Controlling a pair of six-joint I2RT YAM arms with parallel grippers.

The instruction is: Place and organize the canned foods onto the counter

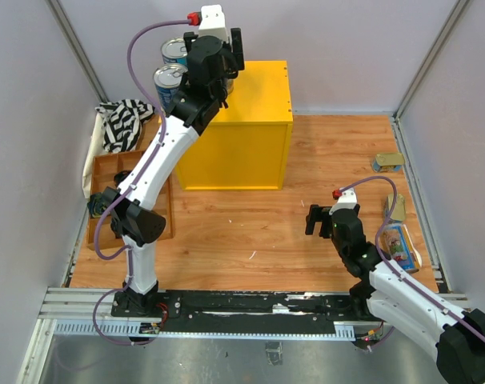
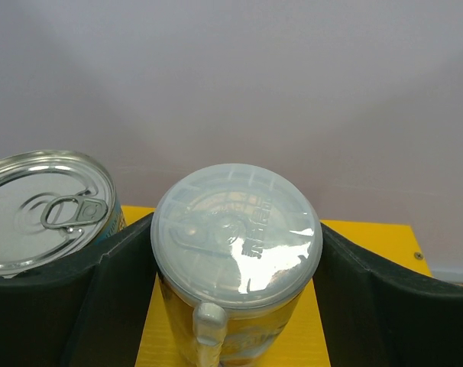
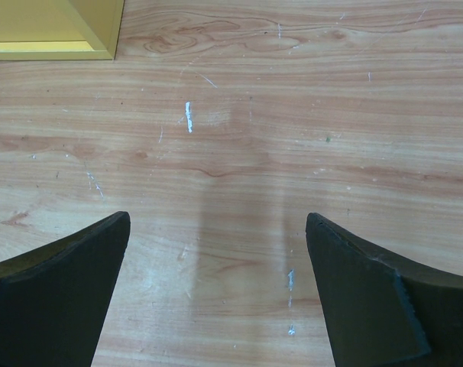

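Note:
On the yellow counter [image 1: 254, 120] stand two wide silver-topped cans [image 1: 170, 78] at its left edge. My left gripper [image 1: 218, 68] hangs over the counter top and hides a third can from above. In the left wrist view a slim white-lidded can [image 2: 237, 229] stands upright on the counter [image 2: 369, 233] between my black fingers [image 2: 117, 290]. They flank it closely; they are opening to release it. A wide can [image 2: 44, 214] stands just to its left. My right gripper [image 1: 313, 220] is open over bare wood [image 3: 216, 245]. A flat printed package [image 1: 401, 244] lies at the right.
A gold tin [image 1: 387, 162] and another flat tin [image 1: 394, 210] lie near the right wall. A brown compartment tray [image 1: 106, 172] and a striped cloth [image 1: 122, 124] sit left of the counter. The counter's corner [image 3: 52, 27] shows in the right wrist view.

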